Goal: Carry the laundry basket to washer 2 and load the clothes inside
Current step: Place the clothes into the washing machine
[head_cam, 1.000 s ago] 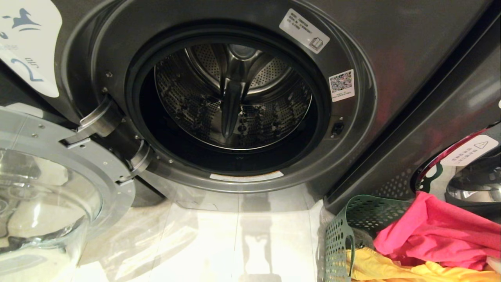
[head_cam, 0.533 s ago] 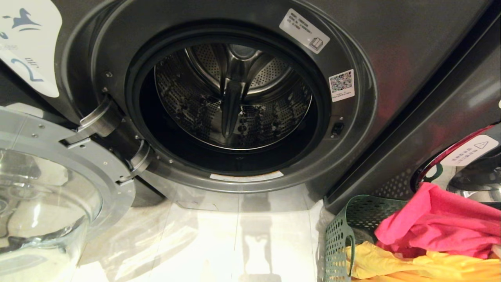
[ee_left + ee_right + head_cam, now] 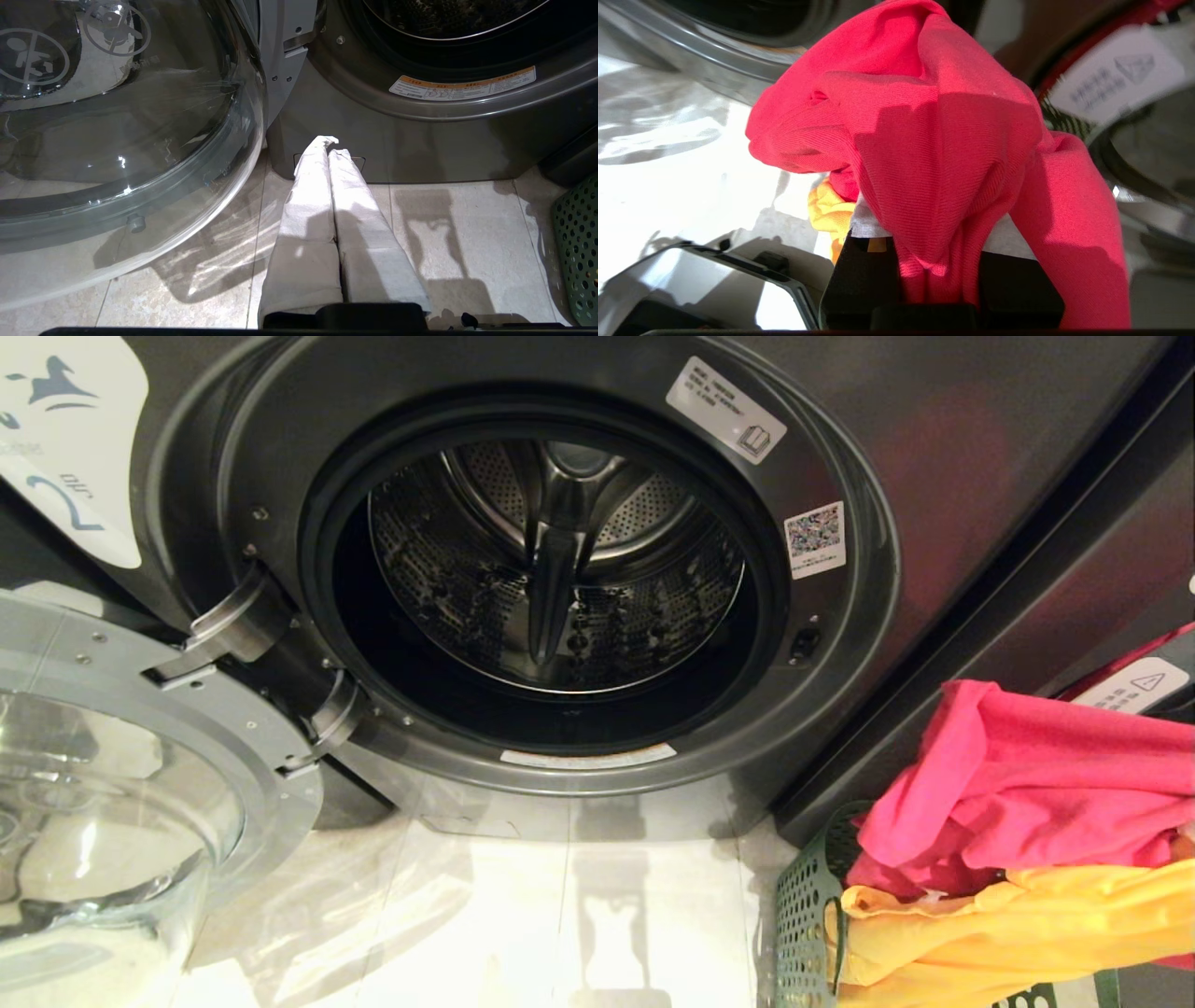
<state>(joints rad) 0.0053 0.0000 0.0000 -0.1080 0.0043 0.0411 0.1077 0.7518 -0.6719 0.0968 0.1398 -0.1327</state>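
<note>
The right gripper [image 3: 934, 261] is clamped on the pink garment [image 3: 1018, 775] – the yellow one [image 3: 1018, 924] hangs with it over the green basket [image 3: 803, 915], right of the washer [image 3: 560, 569] with its door [image 3: 121, 784] swung wide. The left gripper [image 3: 329, 144] is closed, empty, low above the floor [image 3: 560, 915].

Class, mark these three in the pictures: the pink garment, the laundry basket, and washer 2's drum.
pink garment [image 3: 1027, 775], head view, upper folds.
laundry basket [image 3: 801, 915], head view, perforated side wall.
drum [image 3: 644, 616], head view, perforated inner wall.
</note>
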